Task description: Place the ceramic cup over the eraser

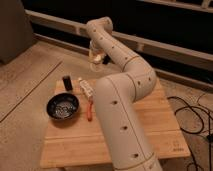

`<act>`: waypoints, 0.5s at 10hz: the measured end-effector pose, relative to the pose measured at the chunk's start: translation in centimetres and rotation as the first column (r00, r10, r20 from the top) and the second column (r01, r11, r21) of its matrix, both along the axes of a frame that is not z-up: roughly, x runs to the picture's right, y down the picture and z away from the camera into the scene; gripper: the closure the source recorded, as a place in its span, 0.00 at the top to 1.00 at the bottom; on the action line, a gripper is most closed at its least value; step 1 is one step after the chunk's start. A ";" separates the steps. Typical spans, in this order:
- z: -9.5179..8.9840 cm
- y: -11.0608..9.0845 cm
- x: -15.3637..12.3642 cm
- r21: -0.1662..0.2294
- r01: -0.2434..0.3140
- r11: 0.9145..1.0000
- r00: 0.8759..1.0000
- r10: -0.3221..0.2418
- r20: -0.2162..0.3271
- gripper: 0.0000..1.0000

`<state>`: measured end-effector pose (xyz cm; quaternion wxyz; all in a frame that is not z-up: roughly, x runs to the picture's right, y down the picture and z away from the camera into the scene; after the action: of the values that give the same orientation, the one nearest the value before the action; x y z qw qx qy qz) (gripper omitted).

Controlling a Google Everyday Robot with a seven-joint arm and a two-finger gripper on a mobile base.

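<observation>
So, starting at the left of the wooden table (60, 145), a dark bowl (62, 107) sat near the left edge with something speckled and shiny inside that I couldn't make out. Just behind it, toward the far left corner, the eraser (67, 82) stood upright on its own, a little black block with nothing touching it. A bit to the right of that a white tube (86, 88) lay on its side, angled along the board. In front of the tube an orange pen (89, 111) lay just beside the bowl's right rim, close to the big white arm (122, 125). That arm took up the whole middle of the view, rising from the bottom, bending at an elbow on the right and reaching back over toward the far edge of the table. At its tip the gripper (95, 56) pointed down and was clamped around the ceramic cup (96, 60), which hung in the air clear of the board, up by the far edge. The cup was to the right of the eraser and higher up, apart from it and not over it. Off to the right, black cables (192, 117) lay on the floor past the table.
</observation>
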<state>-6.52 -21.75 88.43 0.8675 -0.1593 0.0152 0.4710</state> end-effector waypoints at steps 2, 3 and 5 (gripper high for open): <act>-2.5 -0.2 -2.7 0.037 0.057 0.998 0.997 -0.059 0.041 0.00; -3.9 0.4 -4.6 0.047 0.086 0.995 0.993 -0.089 0.073 0.00; -6.0 1.9 -7.5 0.052 0.112 0.992 0.986 -0.117 0.120 0.00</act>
<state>-14.06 -19.88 82.43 0.8958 -0.1671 -0.0395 0.4099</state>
